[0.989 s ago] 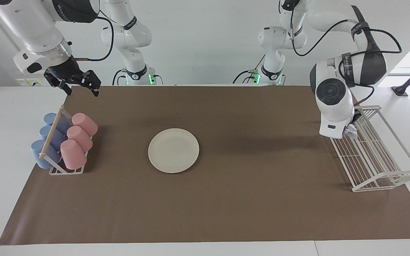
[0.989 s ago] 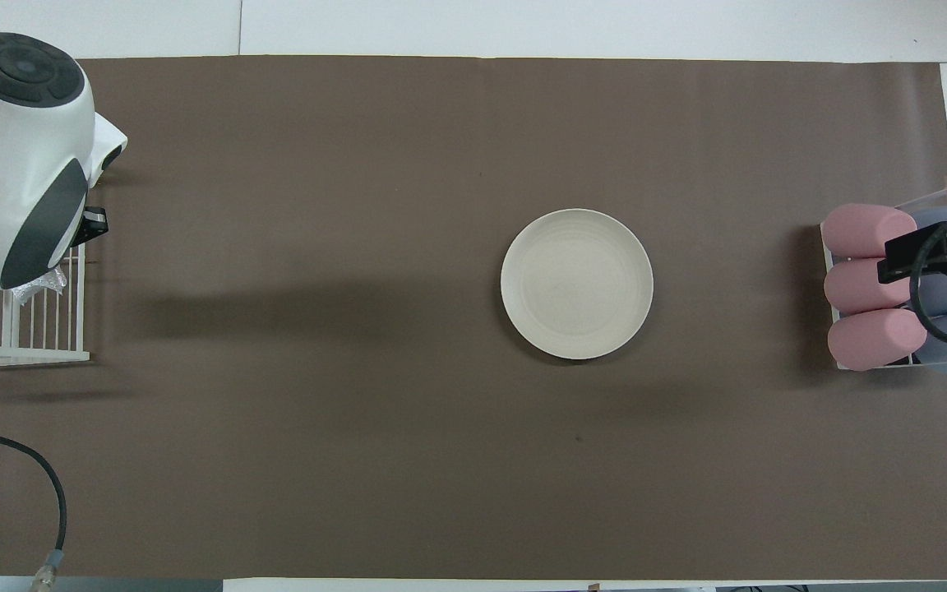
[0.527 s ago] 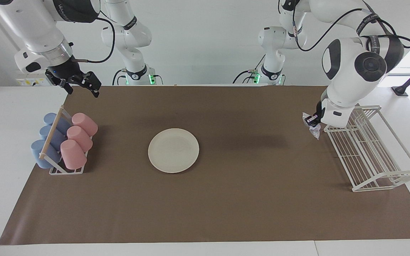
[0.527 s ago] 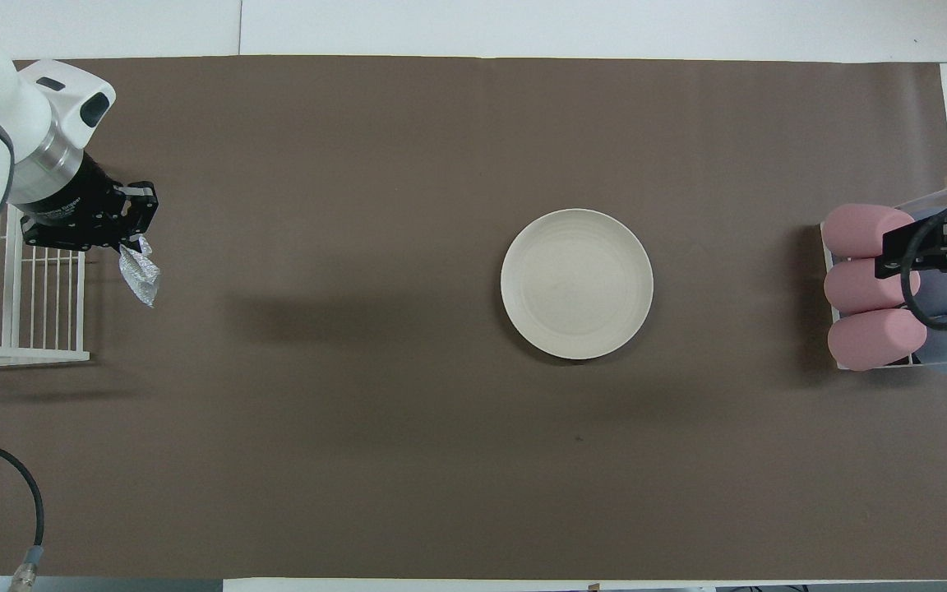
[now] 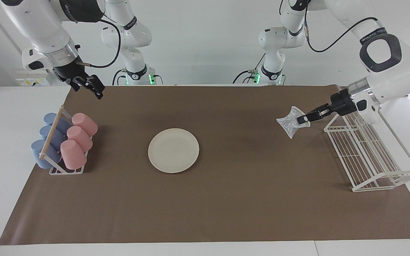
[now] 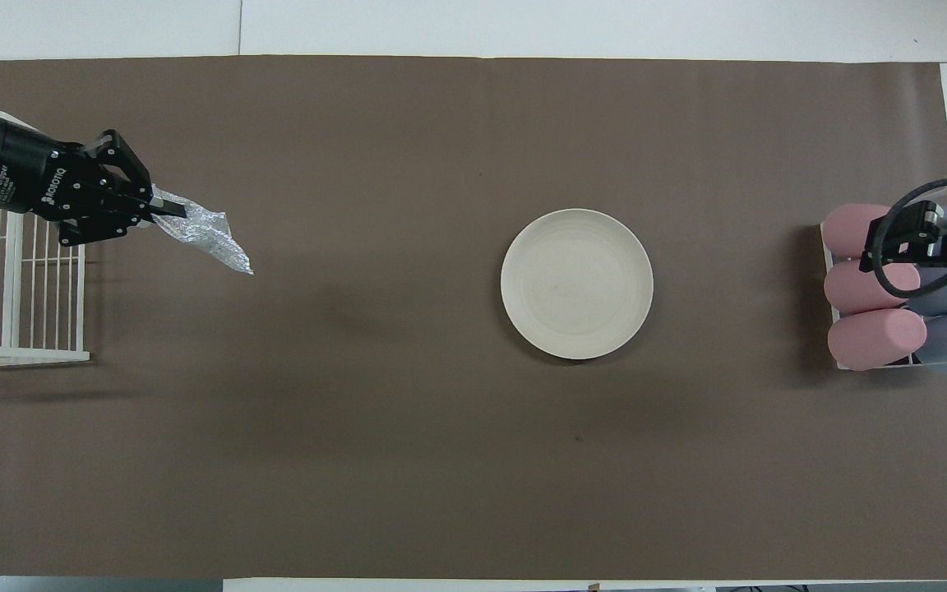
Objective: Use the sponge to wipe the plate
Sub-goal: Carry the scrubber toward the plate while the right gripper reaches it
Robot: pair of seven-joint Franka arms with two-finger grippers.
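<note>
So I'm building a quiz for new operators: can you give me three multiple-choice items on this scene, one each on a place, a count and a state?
1. Where is the plate?
A. in the wire rack
B. on the brown mat
C. on the cups

2. How many pink cups are in the cup rack?
A. one
B. three
C. five

3. What is the left gripper doing?
A. holding the sponge in the air
B. open over the plate
C. pressing the sponge on the plate

Key: B, it lies mid-mat; B, three show; A, its fingers pinch the sponge beside the wire rack.

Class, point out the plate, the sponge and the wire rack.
plate (image 5: 173,150), facing view, its flat centre.
sponge (image 6: 206,236), overhead view, its crinkled middle.
wire rack (image 5: 369,153), facing view, its slatted floor.
</note>
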